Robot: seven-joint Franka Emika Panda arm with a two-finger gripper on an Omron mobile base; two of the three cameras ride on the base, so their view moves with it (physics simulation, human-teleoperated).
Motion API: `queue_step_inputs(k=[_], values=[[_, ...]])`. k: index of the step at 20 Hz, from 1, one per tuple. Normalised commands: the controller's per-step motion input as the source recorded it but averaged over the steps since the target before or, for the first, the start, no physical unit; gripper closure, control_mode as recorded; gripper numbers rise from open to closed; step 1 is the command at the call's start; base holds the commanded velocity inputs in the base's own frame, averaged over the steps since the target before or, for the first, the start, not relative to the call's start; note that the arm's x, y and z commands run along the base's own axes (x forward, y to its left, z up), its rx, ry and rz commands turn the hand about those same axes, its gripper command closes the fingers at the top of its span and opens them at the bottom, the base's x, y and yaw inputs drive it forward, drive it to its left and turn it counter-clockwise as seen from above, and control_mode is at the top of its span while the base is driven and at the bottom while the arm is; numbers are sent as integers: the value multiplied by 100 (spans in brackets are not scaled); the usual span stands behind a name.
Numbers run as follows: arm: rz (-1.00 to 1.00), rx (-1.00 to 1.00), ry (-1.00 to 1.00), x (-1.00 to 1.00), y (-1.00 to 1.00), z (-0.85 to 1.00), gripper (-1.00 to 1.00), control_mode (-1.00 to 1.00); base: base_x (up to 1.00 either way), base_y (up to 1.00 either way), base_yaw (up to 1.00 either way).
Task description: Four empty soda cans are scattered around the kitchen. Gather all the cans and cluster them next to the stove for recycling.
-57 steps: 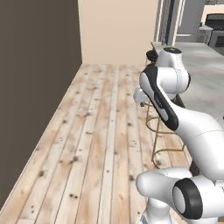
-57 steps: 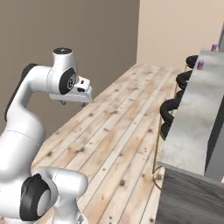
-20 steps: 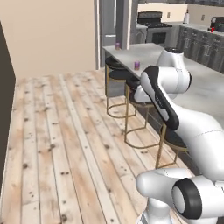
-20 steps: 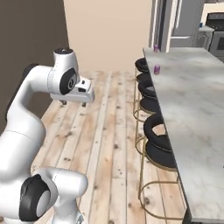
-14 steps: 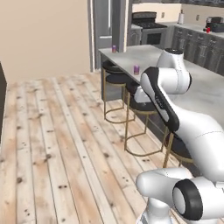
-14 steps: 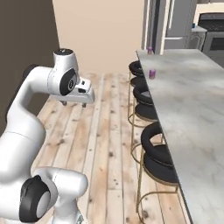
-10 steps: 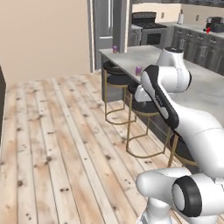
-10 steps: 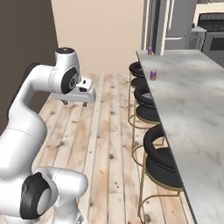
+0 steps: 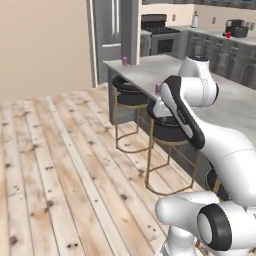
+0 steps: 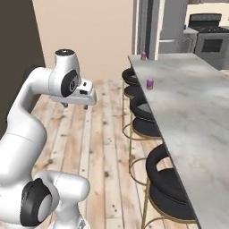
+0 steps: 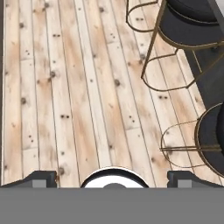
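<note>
Two purple soda cans stand upright on the pale island counter (image 10: 197,112): one at its far end (image 10: 143,56) (image 9: 125,60), one nearer along the stool-side edge (image 10: 150,83) (image 9: 158,88). The black stove (image 9: 160,35) (image 10: 210,33) stands against the back wall, beyond the island. My gripper (image 10: 76,105) hangs over the plank floor left of the island and well short of both cans. In the hand view the gripper (image 11: 113,179) is open, its fingertips (image 11: 39,178) wide apart with only floor planks beyond them. A small red thing (image 9: 228,34) sits on the back counter, too small to identify.
Black round stools on gold frames (image 10: 142,109) (image 9: 131,97) (image 11: 188,13) line the island's near side. A tall grey fridge (image 9: 112,35) stands left of the stove. A dark wall (image 10: 15,67) is at the far left. Open plank floor (image 9: 60,165) spreads ahead.
The whole picture has shifted: the base has driven and turned, so the island, stools and stove sit closer and more central. The arm holds the same pose and the gripper stays open.
</note>
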Motion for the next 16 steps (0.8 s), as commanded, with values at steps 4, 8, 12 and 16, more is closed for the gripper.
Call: queue_step_inputs(k=[4,8,12,16], values=[[0,0,0,0,0,0,-100,100,78,35,-24],[0,0,0,0,0,0,-100,100,73,36,-26],[0,0,0,0,0,0,-100,100,66,37,-29],[0,0,0,0,0,0,-100,100,56,37,-32]])
